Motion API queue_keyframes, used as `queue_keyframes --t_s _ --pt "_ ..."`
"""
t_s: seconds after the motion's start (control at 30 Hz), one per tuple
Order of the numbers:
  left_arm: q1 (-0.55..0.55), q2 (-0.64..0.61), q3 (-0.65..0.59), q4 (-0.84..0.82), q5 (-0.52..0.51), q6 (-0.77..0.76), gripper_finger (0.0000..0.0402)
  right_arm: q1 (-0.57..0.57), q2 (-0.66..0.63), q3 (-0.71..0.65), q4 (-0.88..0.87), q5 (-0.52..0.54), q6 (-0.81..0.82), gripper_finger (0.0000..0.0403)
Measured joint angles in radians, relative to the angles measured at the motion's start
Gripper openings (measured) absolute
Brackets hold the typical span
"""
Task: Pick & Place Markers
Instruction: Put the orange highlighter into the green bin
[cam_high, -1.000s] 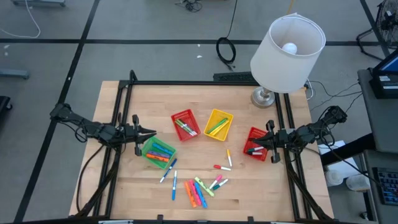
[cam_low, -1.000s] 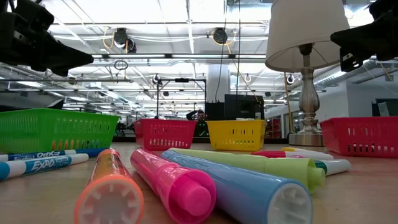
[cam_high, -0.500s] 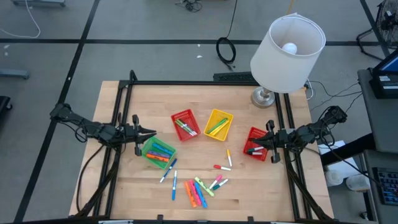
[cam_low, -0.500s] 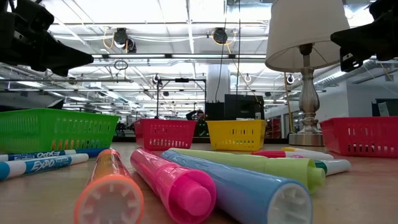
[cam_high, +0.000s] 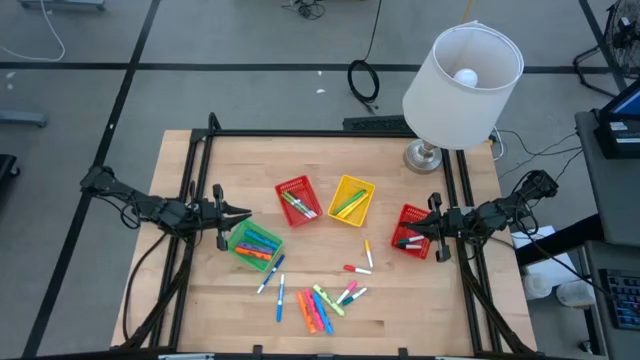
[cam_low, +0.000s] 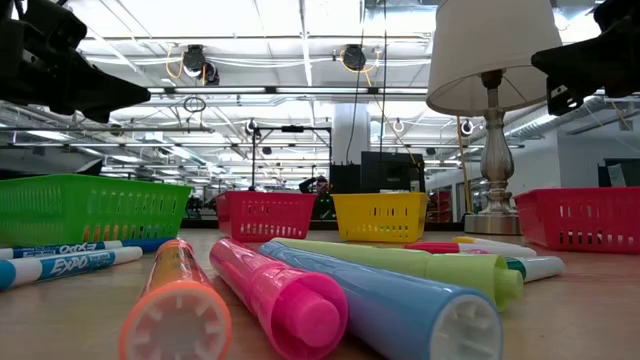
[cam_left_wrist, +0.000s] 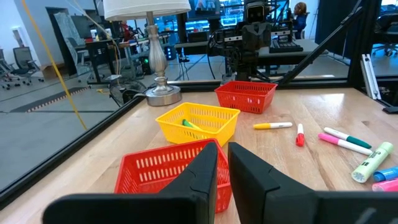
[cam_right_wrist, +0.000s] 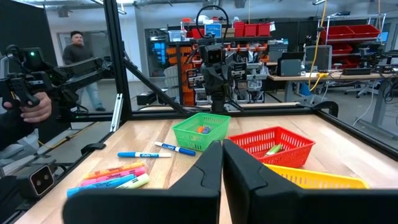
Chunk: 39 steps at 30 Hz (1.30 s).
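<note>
Several markers (cam_high: 318, 303) lie loose on the wooden table near its front middle, with two more (cam_high: 362, 260) farther right; in the low view they lie close up (cam_low: 300, 300). More markers lie in the green basket (cam_high: 254, 246), the middle red basket (cam_high: 298, 200), the yellow basket (cam_high: 351, 199) and the right red basket (cam_high: 412, 231). My left gripper (cam_high: 244, 214) hangs level at the table's left, above the green basket's far edge, its fingers (cam_left_wrist: 208, 165) a narrow gap apart with nothing between them. My right gripper (cam_high: 419, 229) hangs level over the right red basket, shut and empty (cam_right_wrist: 222, 152).
A table lamp (cam_high: 462, 70) stands at the far right corner on its metal base (cam_high: 424, 156). Black frame rails (cam_high: 200, 170) run along the table's left, far and right sides. Beyond the table a person (cam_right_wrist: 78, 50) stands, and a hand (cam_right_wrist: 31, 107) shows nearer.
</note>
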Motion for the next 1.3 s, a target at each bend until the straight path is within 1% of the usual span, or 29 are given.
queue_keyframes --t_s 0.1,0.23,0.5,0.67,0.77,0.87,1.3 --pt "0.0 0.0 0.0 0.0 0.0 -0.004 0.0049 0.0 0.0 0.0 0.044 0.0 -0.006 0.0" --pt "0.0 0.0 0.0 0.0 0.0 -0.005 0.0049 0.0 0.0 0.0 0.148 0.0 -0.007 0.0" --pt "0.0 0.0 0.0 0.0 0.0 -0.003 0.0049 0.0 0.006 0.0 0.16 0.007 0.023 0.0" --pt "0.0 0.0 0.0 0.0 0.0 -0.003 0.0049 0.0 0.017 0.0 0.16 0.137 -0.071 0.0" --pt "0.0 0.0 0.0 0.0 0.0 -0.003 0.0049 0.0 0.028 0.0 0.16 0.187 -0.103 0.0" --pt "0.0 0.0 0.0 0.0 0.0 -0.001 0.0049 0.0 0.041 0.0 0.144 0.183 -0.137 0.0" --pt "0.0 0.0 0.0 0.001 0.0 0.011 0.0049 0.0 0.11 0.0 0.146 0.179 -0.142 0.0"
